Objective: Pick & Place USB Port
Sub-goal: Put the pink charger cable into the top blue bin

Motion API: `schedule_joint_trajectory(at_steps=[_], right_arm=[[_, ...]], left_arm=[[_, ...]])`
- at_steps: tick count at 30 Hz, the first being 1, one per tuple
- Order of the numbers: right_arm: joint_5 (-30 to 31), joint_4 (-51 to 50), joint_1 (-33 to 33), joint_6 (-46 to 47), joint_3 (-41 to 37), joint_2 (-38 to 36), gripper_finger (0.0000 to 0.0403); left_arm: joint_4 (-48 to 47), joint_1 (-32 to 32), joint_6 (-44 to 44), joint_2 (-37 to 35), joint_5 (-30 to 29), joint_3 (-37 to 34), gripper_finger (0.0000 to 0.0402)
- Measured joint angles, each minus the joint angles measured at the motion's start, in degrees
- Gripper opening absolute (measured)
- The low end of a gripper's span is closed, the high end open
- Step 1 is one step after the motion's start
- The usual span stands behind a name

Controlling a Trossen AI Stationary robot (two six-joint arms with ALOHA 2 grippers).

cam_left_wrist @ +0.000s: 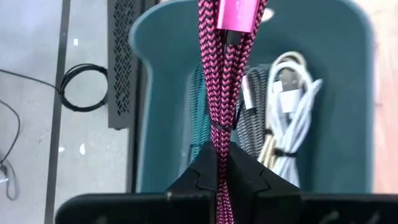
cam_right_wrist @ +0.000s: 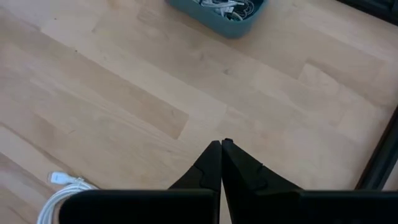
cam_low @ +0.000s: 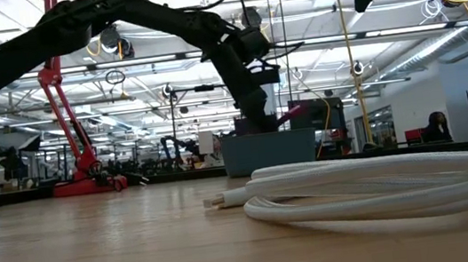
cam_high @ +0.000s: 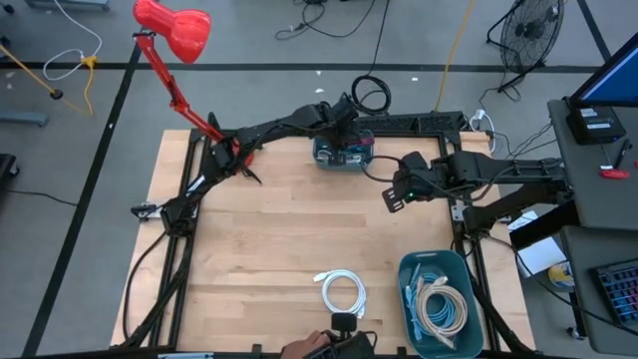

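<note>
Our left gripper (cam_left_wrist: 219, 163) clamps the pink-and-black braided USB cable (cam_left_wrist: 222, 81) above the teal plastic bin (cam_high: 342, 157) at twelve o'clock, right gripper (cam_right_wrist: 221, 155) closed empty; dangling slack could snag neighbouring cables on lifting

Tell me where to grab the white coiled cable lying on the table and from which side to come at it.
Grip the white coiled cable across one side of its loop, coming straight down from above. It lies flat on the wooden table, so its strands likely fit between the fingers there. The right gripper, shut and empty, is probably freer; the left gripper holds the pink braided cable over the far bin.
</note>
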Motion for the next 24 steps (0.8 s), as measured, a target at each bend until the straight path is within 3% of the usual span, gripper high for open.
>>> schedule_joint_trajectory(at_steps=[17, 24], right_arm=[[1.2, 0.5, 0.0, 1.0, 0.0, -0.3, 0.0000], [1.7, 0.5, 0.0, 1.5, 0.0, -0.3, 0.0000]], left_arm=[[-3.2, 2.6, -1.3, 1.3, 1.7, -0.2, 0.0010], [-2.9, 2.5, -1.3, 1.3, 2.1, -5.9, 0.0010]])
